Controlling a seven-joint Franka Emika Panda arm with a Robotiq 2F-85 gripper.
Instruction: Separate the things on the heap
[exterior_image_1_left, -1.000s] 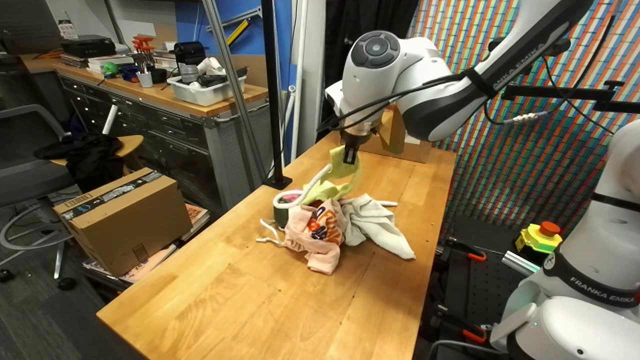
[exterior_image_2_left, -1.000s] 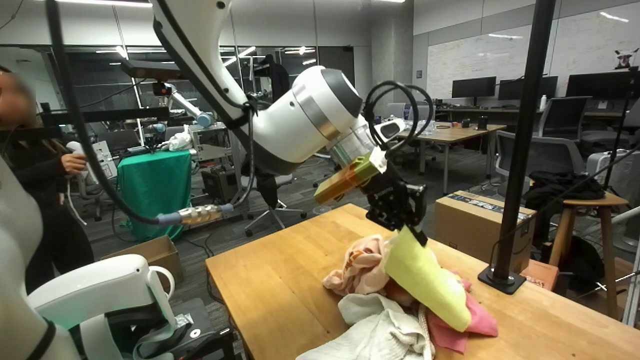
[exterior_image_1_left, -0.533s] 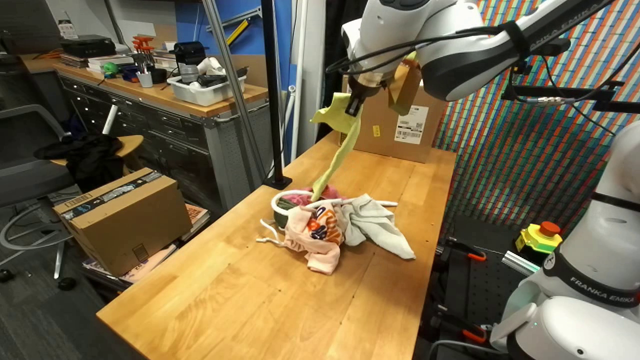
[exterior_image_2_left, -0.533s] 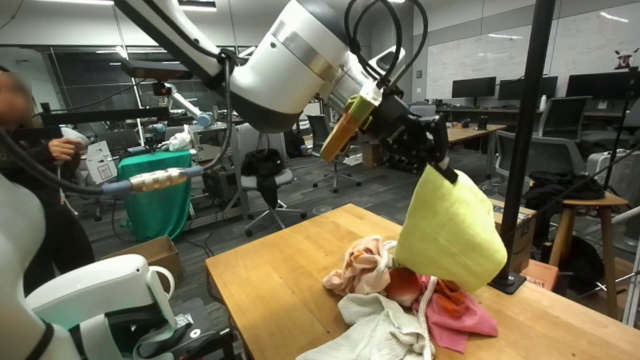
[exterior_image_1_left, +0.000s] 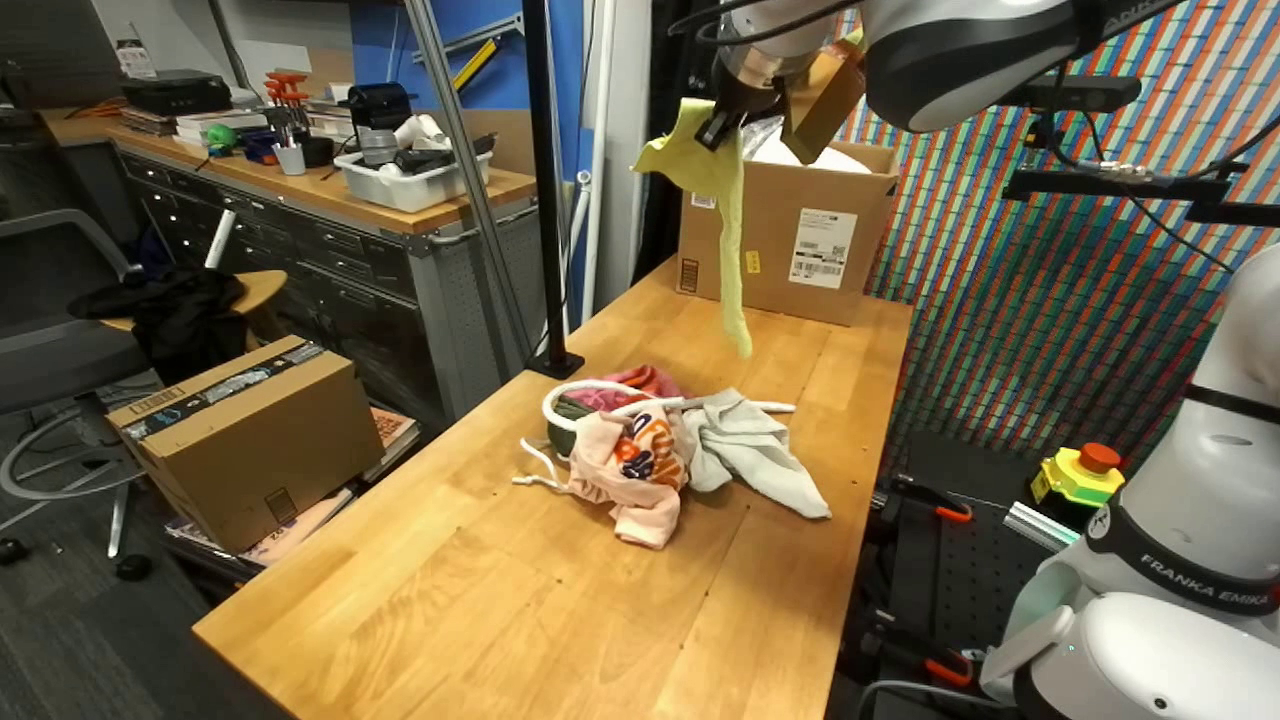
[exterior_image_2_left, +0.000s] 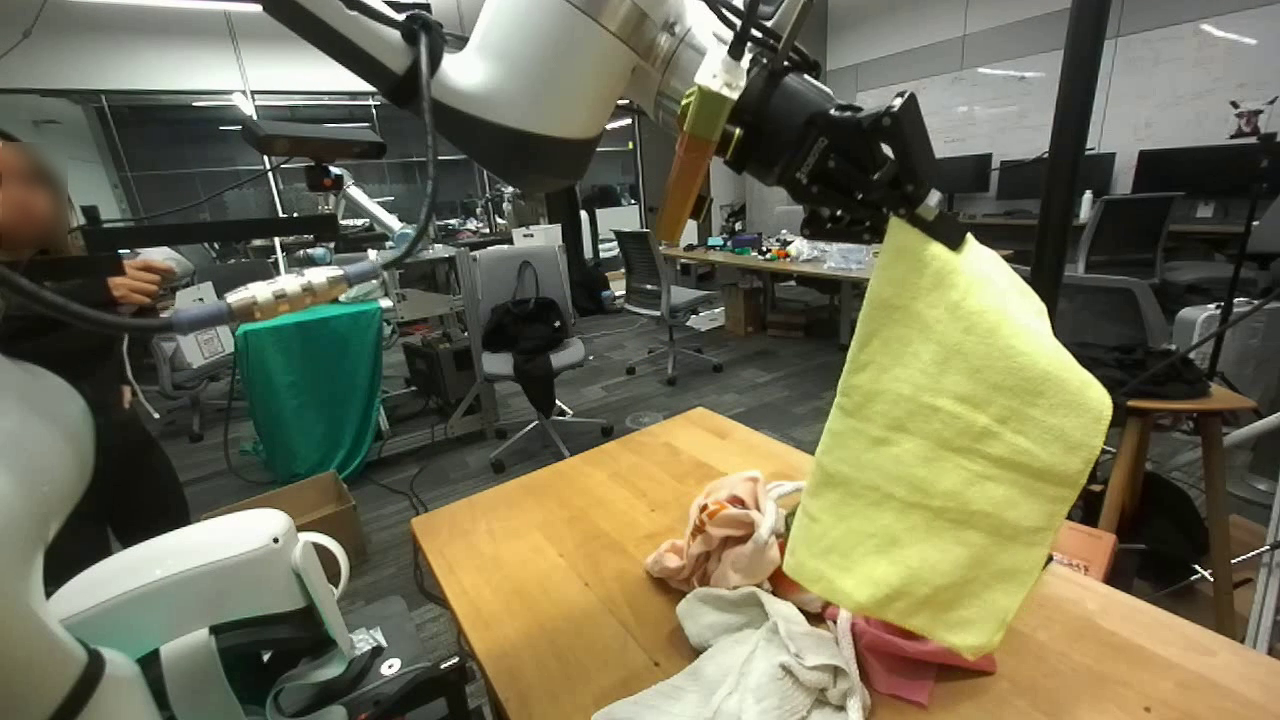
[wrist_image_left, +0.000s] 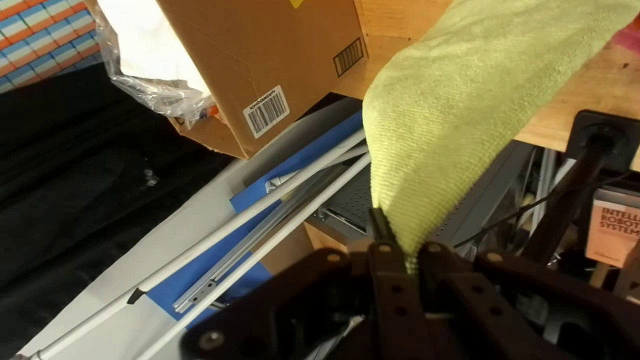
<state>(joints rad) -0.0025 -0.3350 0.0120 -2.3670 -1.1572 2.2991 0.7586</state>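
Note:
My gripper (exterior_image_1_left: 718, 132) is high above the table (exterior_image_1_left: 480, 590), shut on a corner of a yellow cloth (exterior_image_1_left: 733, 230). The cloth hangs down, its lower end apart from the heap. It also shows in an exterior view (exterior_image_2_left: 945, 430) and the wrist view (wrist_image_left: 450, 115), where it covers part of the fingers (wrist_image_left: 397, 240). The heap on the table holds a peach drawstring bag with orange and blue print (exterior_image_1_left: 640, 465), a pale grey cloth (exterior_image_1_left: 750, 450), a pink cloth (exterior_image_1_left: 640, 380), a white cord (exterior_image_1_left: 553, 395) and something dark green (exterior_image_1_left: 560, 438). In an exterior view the yellow cloth hides part of the heap.
A large open cardboard box (exterior_image_1_left: 770, 230) stands at the table's far end, behind the gripper; it also shows in the wrist view (wrist_image_left: 280, 55). A black pole (exterior_image_1_left: 545, 200) stands on the table edge beside the heap. Another cardboard box (exterior_image_1_left: 260, 440) lies off the table.
My gripper has risen with the yellow cloth, which has lifted off the heap and now hangs towards the far end. The white cord has dropped back onto the heap. The pink cloth is uncovered.

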